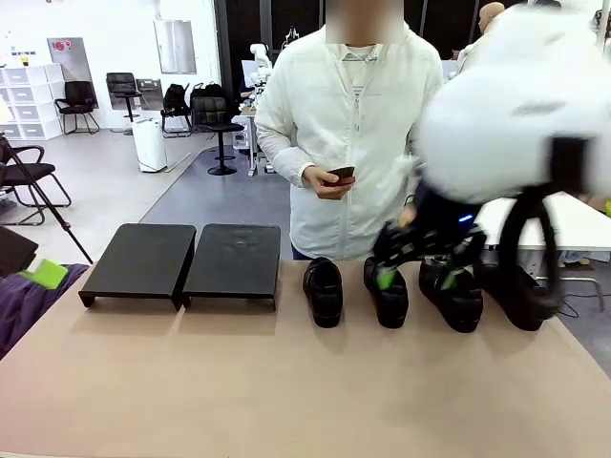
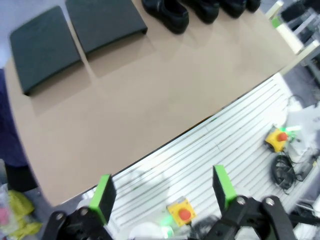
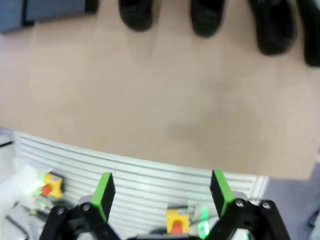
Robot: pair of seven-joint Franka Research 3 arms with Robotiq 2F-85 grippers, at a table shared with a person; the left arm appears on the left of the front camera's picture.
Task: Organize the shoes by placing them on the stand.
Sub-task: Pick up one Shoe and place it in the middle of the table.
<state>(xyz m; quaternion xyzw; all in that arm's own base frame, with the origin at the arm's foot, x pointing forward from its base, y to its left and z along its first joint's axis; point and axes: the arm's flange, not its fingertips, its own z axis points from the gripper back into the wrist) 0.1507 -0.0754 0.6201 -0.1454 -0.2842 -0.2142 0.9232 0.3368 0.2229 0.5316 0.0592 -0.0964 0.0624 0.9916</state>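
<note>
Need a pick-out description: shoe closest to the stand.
On the tan table, the black two-panel stand sits at the left in the front view, with four black shoes in a row to its right. The target shoe is the row's leftmost, directly beside the stand's right panel; the other three lie farther right.

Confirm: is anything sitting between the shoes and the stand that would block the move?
Nothing visible does. The four shoes stand in a row to the right of the stand. Bare tabletop lies between the leftmost shoe and the stand's right panel. Both panel tops are bare.
</note>
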